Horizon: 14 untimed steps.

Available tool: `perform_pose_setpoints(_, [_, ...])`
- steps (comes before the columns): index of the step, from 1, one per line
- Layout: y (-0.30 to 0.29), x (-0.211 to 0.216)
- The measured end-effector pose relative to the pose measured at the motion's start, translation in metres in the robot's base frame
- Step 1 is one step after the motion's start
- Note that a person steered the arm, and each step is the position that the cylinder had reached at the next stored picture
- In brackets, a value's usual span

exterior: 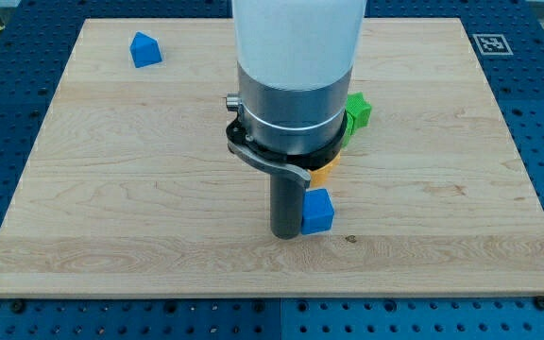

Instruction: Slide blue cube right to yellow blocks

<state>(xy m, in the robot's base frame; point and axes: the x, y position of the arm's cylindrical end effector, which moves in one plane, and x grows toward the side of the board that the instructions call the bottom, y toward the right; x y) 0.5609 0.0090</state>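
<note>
My tip, a bare rod with no fingers to clench, touches the blue cube at its 9 o'clock near the board's middle; mid-push, it seemingly needs nudging toward 12 o'clock, where a yellow block peeks out.

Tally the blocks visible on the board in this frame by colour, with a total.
Blue: 2, a blue cube touching my tip on its right, and a blue block at the view's top left.
Green: 2, a green star and a green block beside it, partly hidden by the arm.
Yellow-orange: 1, a sliver under the arm.
Total: 5 visible; the arm may hide more.
</note>
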Motion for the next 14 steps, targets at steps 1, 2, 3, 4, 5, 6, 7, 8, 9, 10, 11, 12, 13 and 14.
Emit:
perform_pose_setpoints(1, [0.012, -0.003])
perform_pose_setpoints(2, [0.018, -0.007])
perform_pose_setpoints(3, [0.019, -0.009])
perform_pose_setpoints(4, [0.023, -0.009])
perform_pose_setpoints(5, [0.033, -0.009])
perform_pose_setpoints(6, [0.033, -0.009])
perform_pose_setpoints(7, [0.049, -0.009])
perform_pose_setpoints(8, [0.057, -0.009])
perform_pose_setpoints(9, [0.072, -0.016])
perform_pose_setpoints(10, [0.083, -0.017])
perform_pose_setpoints(11, [0.089, -0.020])
perform_pose_setpoints(12, [0.102, -0.024])
perform_pose_setpoints(13, [0.105, -0.024])
perform_pose_setpoints(14, [0.105, -0.028])
